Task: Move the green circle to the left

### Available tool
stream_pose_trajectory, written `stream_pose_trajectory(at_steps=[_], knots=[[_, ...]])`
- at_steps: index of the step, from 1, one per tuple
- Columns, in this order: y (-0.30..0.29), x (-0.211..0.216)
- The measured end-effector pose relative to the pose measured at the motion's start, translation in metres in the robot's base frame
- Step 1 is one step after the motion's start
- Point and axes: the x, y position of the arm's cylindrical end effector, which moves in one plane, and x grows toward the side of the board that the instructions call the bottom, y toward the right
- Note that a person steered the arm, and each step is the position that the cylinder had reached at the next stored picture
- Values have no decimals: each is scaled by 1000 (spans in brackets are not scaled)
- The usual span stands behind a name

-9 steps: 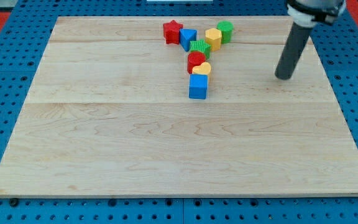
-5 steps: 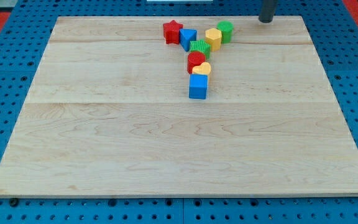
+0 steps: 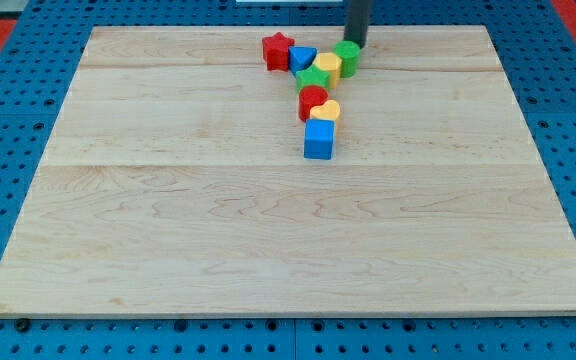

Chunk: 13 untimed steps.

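Observation:
The green circle (image 3: 347, 56) sits near the top of the wooden board (image 3: 168, 220), pressed against a yellow block (image 3: 328, 67) on its left. My tip (image 3: 356, 45) touches the green circle's upper right edge. A green star-like block (image 3: 313, 80) lies just below-left of the yellow one. A blue block (image 3: 302, 57) and a red star (image 3: 278, 50) lie further left.
Below the cluster a red block (image 3: 314, 99), a yellow heart (image 3: 326, 111) and a blue cube (image 3: 319, 139) form a short column. The board rests on a blue pegboard (image 3: 8, 150).
My tip swept from the board's right side up to the top edge, then left onto the green circle. The green circle, the yellow block and the green star have shifted left.

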Motion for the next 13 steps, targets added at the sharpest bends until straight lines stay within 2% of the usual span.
stream_pose_trajectory(at_steps=[1, 2, 3, 4, 5, 8, 9, 12, 13], knots=[[14, 6], [66, 18], [64, 40], [-9, 41], [-51, 20], [-46, -41], [-44, -40], [-165, -41], [-185, -41]])
